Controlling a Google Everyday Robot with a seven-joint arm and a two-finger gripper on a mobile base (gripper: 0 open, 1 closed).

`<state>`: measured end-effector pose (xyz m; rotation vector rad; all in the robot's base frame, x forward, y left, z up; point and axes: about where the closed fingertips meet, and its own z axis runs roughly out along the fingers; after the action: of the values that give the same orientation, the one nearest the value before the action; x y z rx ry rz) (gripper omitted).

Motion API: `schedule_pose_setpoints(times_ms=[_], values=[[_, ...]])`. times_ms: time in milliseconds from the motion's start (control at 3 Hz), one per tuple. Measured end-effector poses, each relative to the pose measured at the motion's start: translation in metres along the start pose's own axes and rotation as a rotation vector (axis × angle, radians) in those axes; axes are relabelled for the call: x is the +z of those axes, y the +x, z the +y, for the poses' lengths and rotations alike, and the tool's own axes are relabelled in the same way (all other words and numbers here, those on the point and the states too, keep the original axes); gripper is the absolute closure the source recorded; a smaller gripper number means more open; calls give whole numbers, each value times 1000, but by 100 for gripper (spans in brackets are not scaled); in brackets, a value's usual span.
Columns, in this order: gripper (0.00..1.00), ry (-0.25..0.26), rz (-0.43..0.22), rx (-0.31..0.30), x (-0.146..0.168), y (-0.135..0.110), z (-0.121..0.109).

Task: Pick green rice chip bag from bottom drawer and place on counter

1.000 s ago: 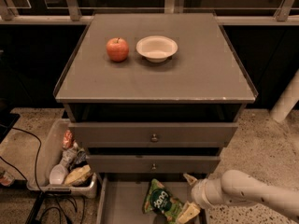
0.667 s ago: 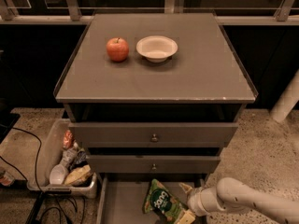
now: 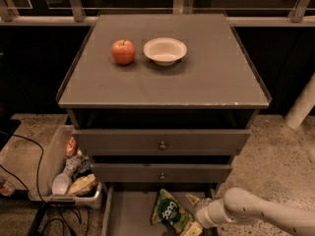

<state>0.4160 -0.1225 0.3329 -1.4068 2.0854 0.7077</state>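
Observation:
The green rice chip bag (image 3: 170, 212) lies in the open bottom drawer (image 3: 129, 214), right of its middle, at the bottom edge of the camera view. My gripper (image 3: 193, 213) comes in from the lower right on a white arm and sits right beside the bag's right edge, low in the drawer. One tan fingertip (image 3: 191, 198) shows just above the bag's right side. The counter (image 3: 206, 77) is the flat grey top of the cabinet, above the drawers.
A red apple (image 3: 123, 51) stands on the counter's back left and a white bowl at its back middle. Two upper drawers with round knobs (image 3: 162, 145) are partly open. A bin of wrappers (image 3: 74, 172) and cables sit on the floor at the left.
My arm has slid down, keeping the gripper at the bag's right edge. The bag has barely moved.

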Motion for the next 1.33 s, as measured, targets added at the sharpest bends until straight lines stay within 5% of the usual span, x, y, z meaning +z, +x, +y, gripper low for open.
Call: schedule_pose_setpoints(times_ms=[1333], values=[[0, 52, -73, 32, 103, 45, -40]])
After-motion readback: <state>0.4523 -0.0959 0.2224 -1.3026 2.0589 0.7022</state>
